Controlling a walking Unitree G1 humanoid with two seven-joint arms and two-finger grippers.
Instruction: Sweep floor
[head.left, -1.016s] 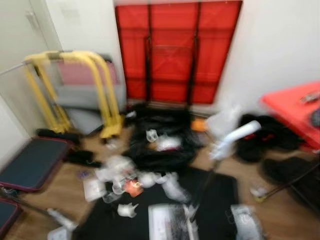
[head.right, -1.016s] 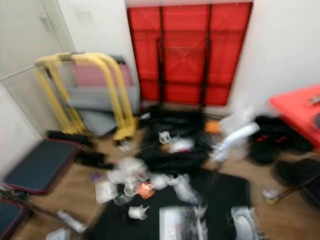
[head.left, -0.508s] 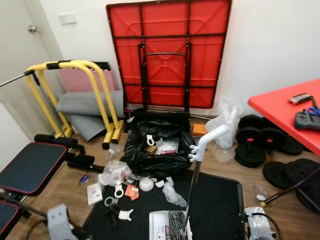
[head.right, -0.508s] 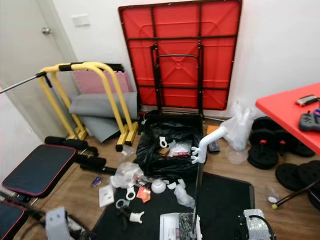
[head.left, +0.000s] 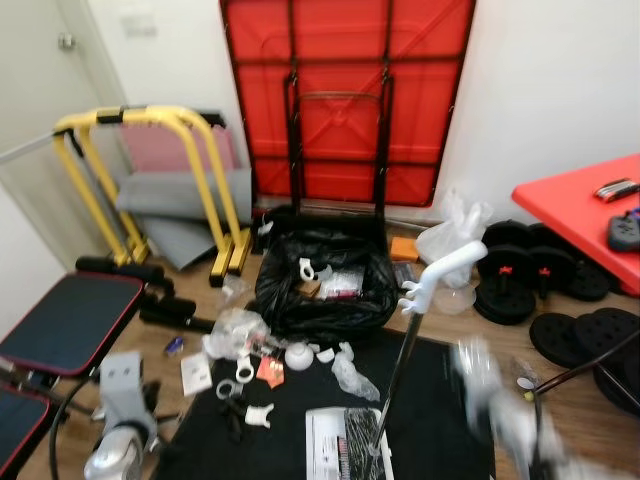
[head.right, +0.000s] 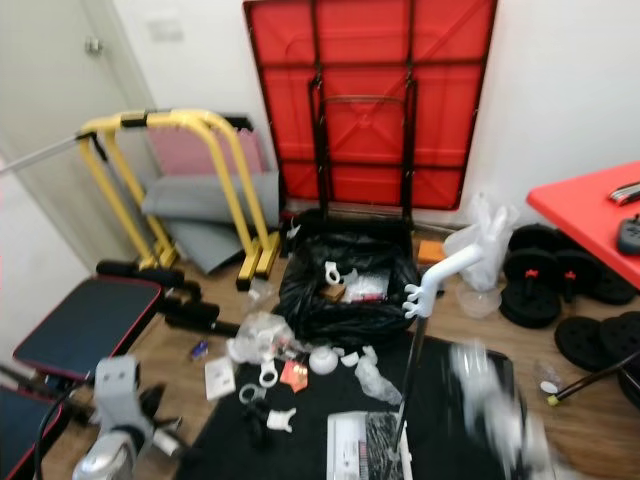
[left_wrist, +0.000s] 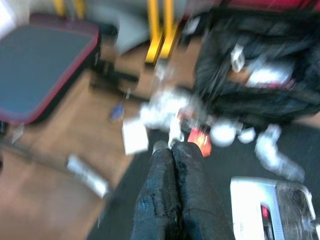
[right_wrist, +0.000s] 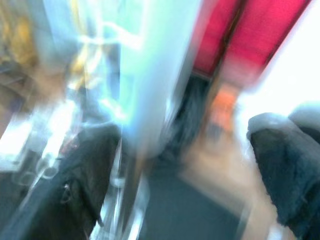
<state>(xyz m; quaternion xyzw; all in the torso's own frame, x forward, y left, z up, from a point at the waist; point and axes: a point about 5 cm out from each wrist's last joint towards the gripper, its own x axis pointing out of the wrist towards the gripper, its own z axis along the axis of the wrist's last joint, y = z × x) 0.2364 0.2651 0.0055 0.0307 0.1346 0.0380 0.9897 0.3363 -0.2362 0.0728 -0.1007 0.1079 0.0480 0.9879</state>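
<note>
A broom stands upright at the middle of a black mat, its white hooked handle toward 1 o'clock and its head cut off by the lower edge of the eye views. The right arm is a pale smear at 4 o'clock beside the pole; its hand cannot be made out there. The right wrist view is badly blurred: two dark fingers stand wide apart, with a pale streak between them that may be the pole; whether they touch it cannot be told. The left arm hangs at 7 o'clock. The left wrist view shows the left hand with its black fingers pressed together, empty, above litter at the mat's edge. The eye views show more: a black bag of rubbish lies open at 12 o'clock below a folded red table leaning on the wall, with scraps strewn at 10 o'clock and weight plates at 3 o'clock under a red counter.
</note>
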